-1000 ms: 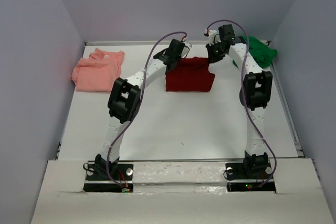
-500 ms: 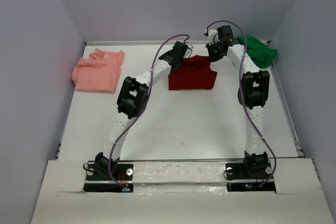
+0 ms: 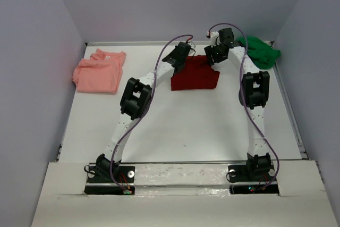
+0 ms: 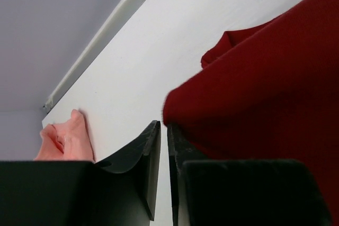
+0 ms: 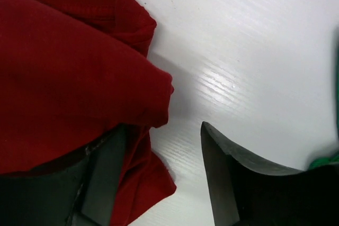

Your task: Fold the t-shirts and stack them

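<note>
From above, we see the dark red shirt (image 3: 194,75) folded at the far middle of the tabletop (image 3: 180,126). Its long side runs left to right, and it lies between the pink shirt (image 3: 98,73) and the green shirt (image 3: 260,51). Both arms hide its far edge.

At the left wrist, the left gripper (image 4: 163,126) has jaws only a slit apart, holding nothing.

At the right wrist, the right gripper (image 5: 161,130) has open jaws at the shirt's corner.

A second ago the left elbow stood farther left.

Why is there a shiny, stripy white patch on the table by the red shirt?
Right wrist view: that is glare, light bouncing off the glossy table; the dark red t-shirt throws a soft shadow beside it. Left wrist view: no glare, but the dark left gripper blocks the bottom of the picture. Top view: even light, only faint shadows.
</note>
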`<state>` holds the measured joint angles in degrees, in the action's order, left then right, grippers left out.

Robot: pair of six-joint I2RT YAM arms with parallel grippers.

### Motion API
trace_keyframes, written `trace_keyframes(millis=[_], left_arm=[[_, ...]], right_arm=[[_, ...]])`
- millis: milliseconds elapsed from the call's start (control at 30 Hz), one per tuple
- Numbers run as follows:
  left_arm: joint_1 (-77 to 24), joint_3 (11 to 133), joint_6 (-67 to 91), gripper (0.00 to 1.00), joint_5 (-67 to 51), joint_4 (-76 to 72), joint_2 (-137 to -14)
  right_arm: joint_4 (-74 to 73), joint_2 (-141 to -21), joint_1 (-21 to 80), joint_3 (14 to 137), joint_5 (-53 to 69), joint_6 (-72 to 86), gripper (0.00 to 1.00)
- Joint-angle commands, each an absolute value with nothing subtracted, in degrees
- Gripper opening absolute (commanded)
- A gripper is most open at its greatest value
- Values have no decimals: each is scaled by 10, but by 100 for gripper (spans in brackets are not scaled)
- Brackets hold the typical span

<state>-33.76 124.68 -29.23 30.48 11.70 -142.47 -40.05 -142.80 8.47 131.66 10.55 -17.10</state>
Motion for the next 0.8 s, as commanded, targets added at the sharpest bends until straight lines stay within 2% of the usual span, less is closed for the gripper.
trace_keyframes(millis=[0,67,200,300,333,433,500,633,733,767], left_arm=[[-342,1262,-323,25,381,55,-1431],[-354,1232,-375,25,430,-7,-1432],[-366,1207,-401,27,441,-68,-1425],[-371,1224,-410,55,456,-79,-1439],[-371,1228,-414,67,461,-90,-1446],[-371,1245,-412,88,482,-91,-1439],[-368,1245,-397,97,482,-78,-1417],[-360,1228,-381,99,483,-46,-1332],[-354,1160,-374,99,490,-40,-1245],[-345,1102,-376,99,488,-53,-1218]], right_arm=[[-377,-1426,79,1341,97,-175,69],[-377,-1424,79,1338,94,-179,70],[-376,-1416,79,1327,93,-185,73],[-377,-1408,79,1317,89,-189,74],[-376,-1402,79,1315,87,-192,75],[-377,-1376,79,1301,77,-199,75],[-378,-1354,79,1284,75,-201,75],[-381,-1292,79,1260,62,-228,76],[-397,-1246,85,1235,49,-248,76],[-399,-1234,92,1224,41,-253,76]])
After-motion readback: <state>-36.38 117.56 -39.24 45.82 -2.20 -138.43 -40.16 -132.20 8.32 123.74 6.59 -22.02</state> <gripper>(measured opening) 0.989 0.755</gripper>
